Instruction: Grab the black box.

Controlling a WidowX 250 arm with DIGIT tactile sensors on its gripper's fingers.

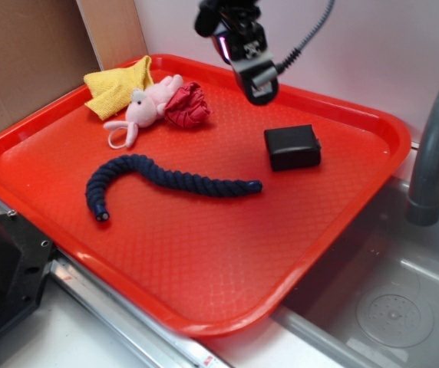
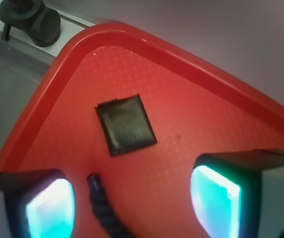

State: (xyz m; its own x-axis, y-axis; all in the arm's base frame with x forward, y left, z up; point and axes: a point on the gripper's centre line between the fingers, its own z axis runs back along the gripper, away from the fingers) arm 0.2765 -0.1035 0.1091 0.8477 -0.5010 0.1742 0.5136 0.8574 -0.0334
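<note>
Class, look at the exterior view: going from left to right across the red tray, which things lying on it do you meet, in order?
Yellow cloth → pink plush toy → dark navy braided rope → black box. I left out the crumpled red cloth, since it overlaps the toy and the rope's span.

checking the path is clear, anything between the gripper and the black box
Nothing. In the wrist view only bare red tray lies between the open gripper and the black box; the rope's end sits off to the side. The exterior view agrees.

surface: red tray (image 1: pixel 204 291); on it: black box (image 1: pixel 292 147); navy rope (image 1: pixel 158 180); pink plush (image 1: pixel 146 107); yellow cloth (image 1: pixel 112 88)
</note>
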